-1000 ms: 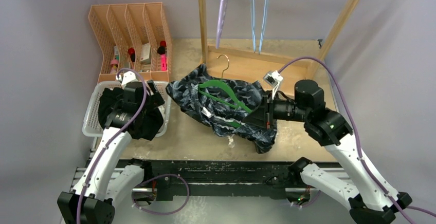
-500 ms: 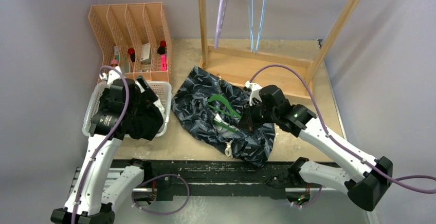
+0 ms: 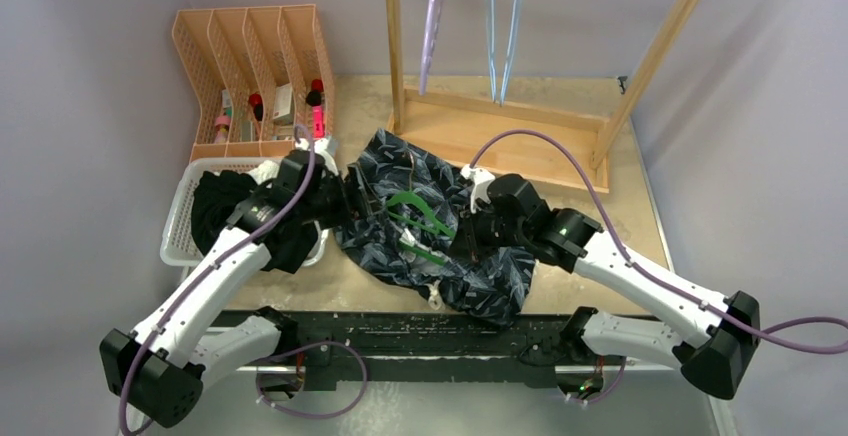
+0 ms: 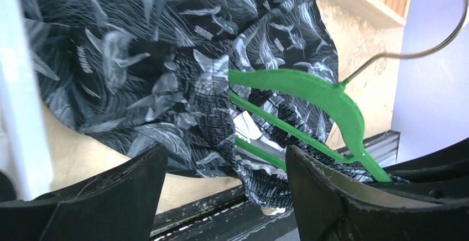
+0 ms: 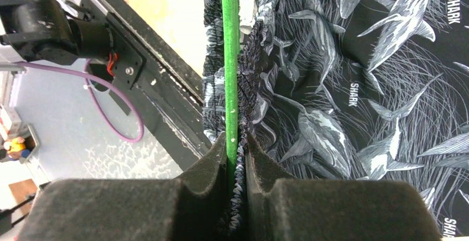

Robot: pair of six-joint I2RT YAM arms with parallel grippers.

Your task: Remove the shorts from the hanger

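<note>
Shorts point(image 3: 490, 281) in dark blue with a pale shark print lie crumpled at the middle of the table point(image 3: 345, 284), with the green hanger point(image 3: 415, 201) threaded through their waist. The right end effector point(image 5: 236, 141) comes in from the heap's 3 o'clock side. Its jaws are pinched nearly together on the hanger's thin green bar, with the gathered elastic waistband squeezed in beside it (the right wrist view shows both in the gap). The left end effector point(image 4: 227, 197) sits at the heap's 9 o'clock edge. Its jaws stand wide apart with nothing gripped, and the patterned fabric and the hanger's shoulder lie just beyond the gap. A black pair point(image 3: 215, 206) is heaped in the white basket point(image 3: 178, 246) further out at 9 o'clock, spilling over its near rim. A wooden rack point(image 3: 500, 136) stands at 12 o'clock from the patterned heap.
</note>
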